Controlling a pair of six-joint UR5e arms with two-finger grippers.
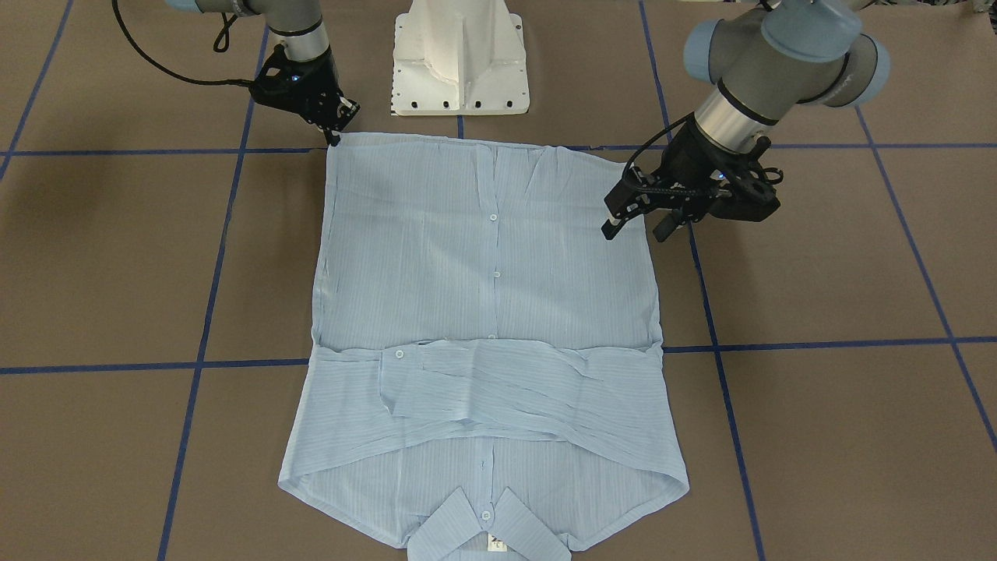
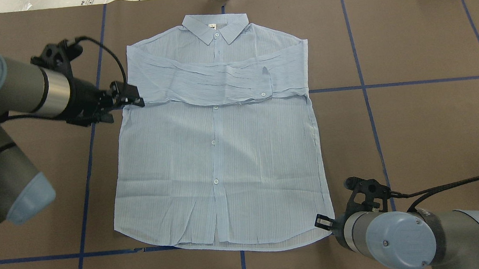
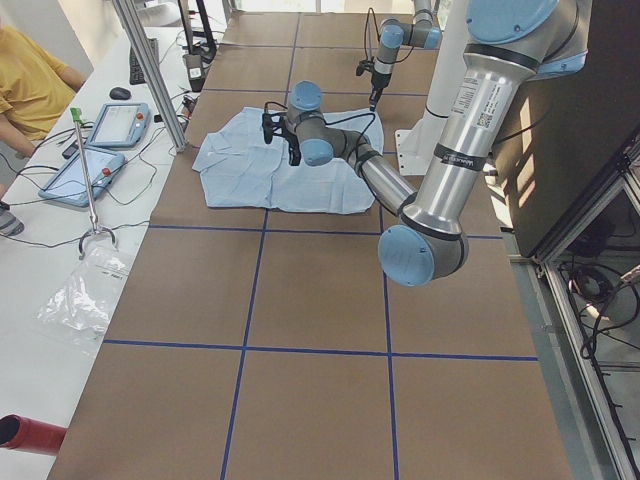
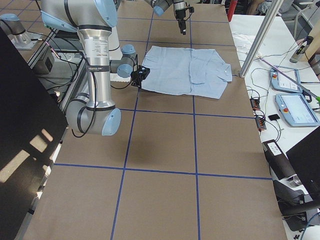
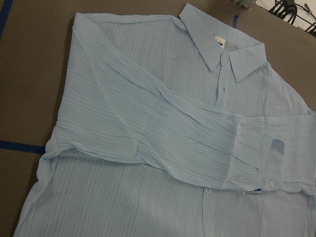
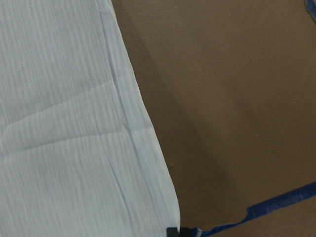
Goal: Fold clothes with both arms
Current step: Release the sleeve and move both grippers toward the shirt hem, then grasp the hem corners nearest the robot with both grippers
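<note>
Hem [image 1: 467,140] nearest the white pedestal base [image 1: 459,58], collar [image 1: 487,530] farthest from it, the shirt [image 1: 491,265] lies flat and button-side up on the brown worktop [image 1: 818,273]. Both sleeves [image 1: 498,382] are folded across the chest.

The right gripper [image 1: 336,132] sits at the hem corner close to the base, tip down on the cloth edge. Its jaws are closed. The left gripper [image 1: 637,227] is at the opposite side seam, farther from the base than that corner. Its jaws are spread, with nothing between them.

The step in hand looks like taking hold of the base-side end so it can be carried toward the collar. To do it well, each pair of jaws should pinch front and back layers together, since the cloth is thin and a single layer would peel away. The left side probably needs a grip level with the right one, or the fold will skew. Both arms should lift together and keep the hem taut.

The base stands just beyond the hem, so room is tight there. To either side of the shirt, away from the base, brown worktop with blue tape lines [image 1: 818,343] shows. The worktop's far edge, opposite the base, lies just past the collar.
</note>
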